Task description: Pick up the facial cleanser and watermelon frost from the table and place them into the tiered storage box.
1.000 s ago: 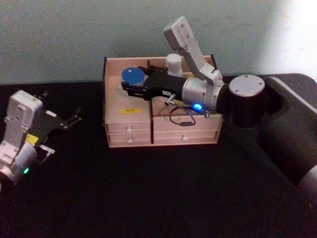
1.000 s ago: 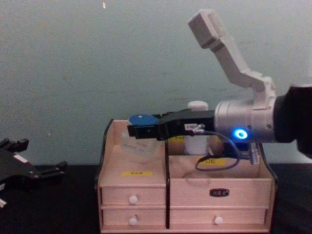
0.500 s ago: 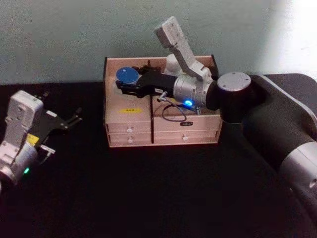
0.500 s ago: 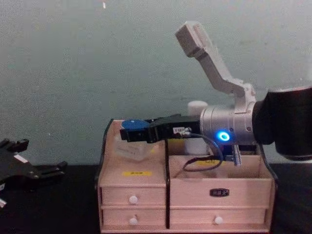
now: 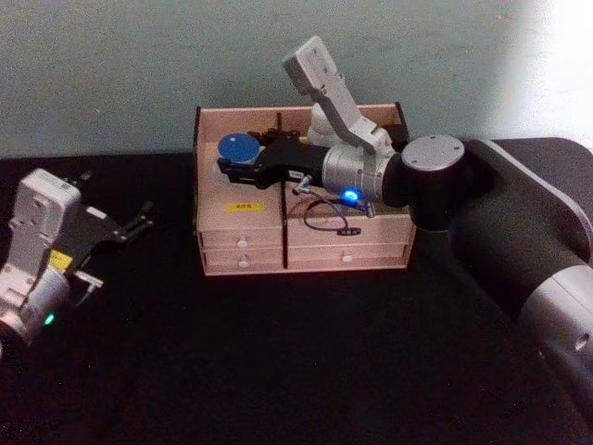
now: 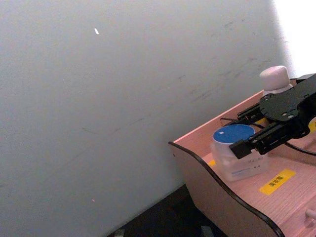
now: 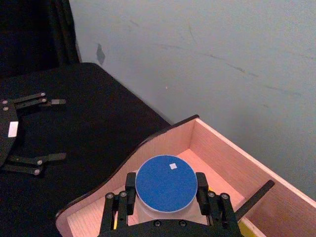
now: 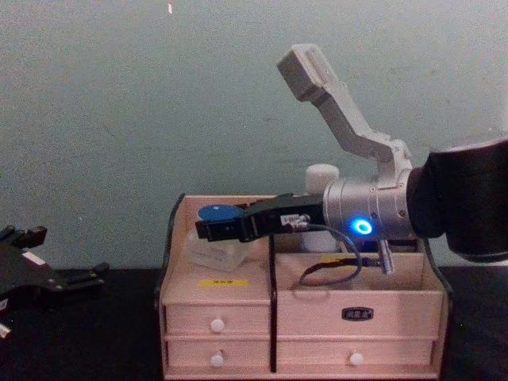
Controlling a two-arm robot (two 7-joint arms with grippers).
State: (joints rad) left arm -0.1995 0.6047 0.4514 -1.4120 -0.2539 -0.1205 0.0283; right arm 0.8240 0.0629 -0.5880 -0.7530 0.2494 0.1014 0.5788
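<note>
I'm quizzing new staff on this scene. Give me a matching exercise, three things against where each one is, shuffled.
Things:
1 blue-lidded jar
2 white-capped bottle
3 left hand

Places:
A above the table, left of the box
B in the right hand's grip, at the box's left compartment
C standing in the box's back right section

Pairs: 1-B, 2-C, 3-A

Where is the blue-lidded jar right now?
The blue-lidded jar is in the storage box's rear left compartment, just behind a yellow label, gripped at the lid by the right pincer reaching in from the robot's right.
</note>
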